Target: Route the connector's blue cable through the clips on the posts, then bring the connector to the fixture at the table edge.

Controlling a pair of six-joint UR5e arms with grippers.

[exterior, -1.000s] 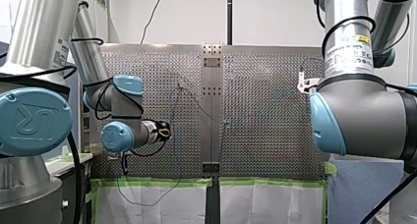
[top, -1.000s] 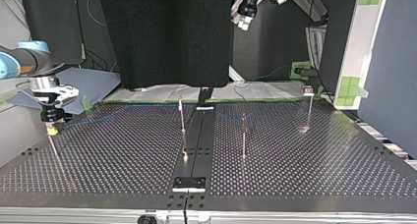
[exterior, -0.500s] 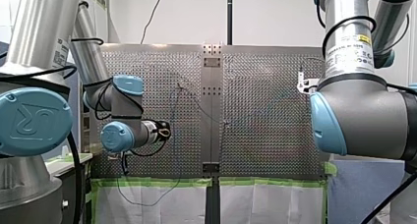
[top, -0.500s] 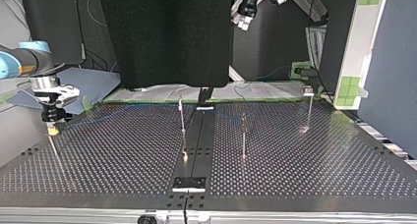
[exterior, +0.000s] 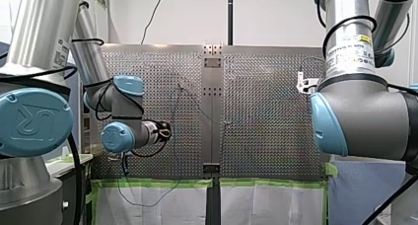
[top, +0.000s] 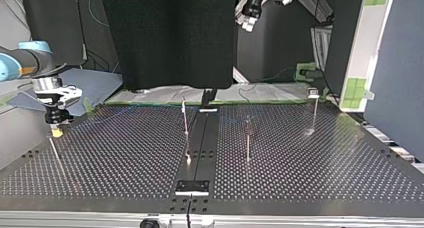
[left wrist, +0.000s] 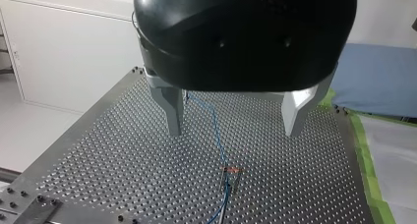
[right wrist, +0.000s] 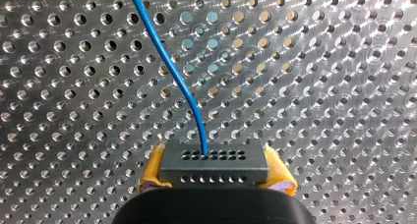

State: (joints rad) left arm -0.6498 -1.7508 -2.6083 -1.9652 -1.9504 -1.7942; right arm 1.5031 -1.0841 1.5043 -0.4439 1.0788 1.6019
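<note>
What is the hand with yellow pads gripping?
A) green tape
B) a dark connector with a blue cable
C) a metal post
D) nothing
B: the right wrist view shows the right hand clamping the dark connector between yellow pads, blue cable leading away.

Shiny perforated metal table (right wrist: pixel 319 62)

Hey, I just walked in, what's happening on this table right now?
My right gripper is shut on the dark connector, with its yellow pads on either side, low over the perforated table. The blue cable trails from the connector across the table. My left gripper hangs open above the table, holding nothing.
</note>
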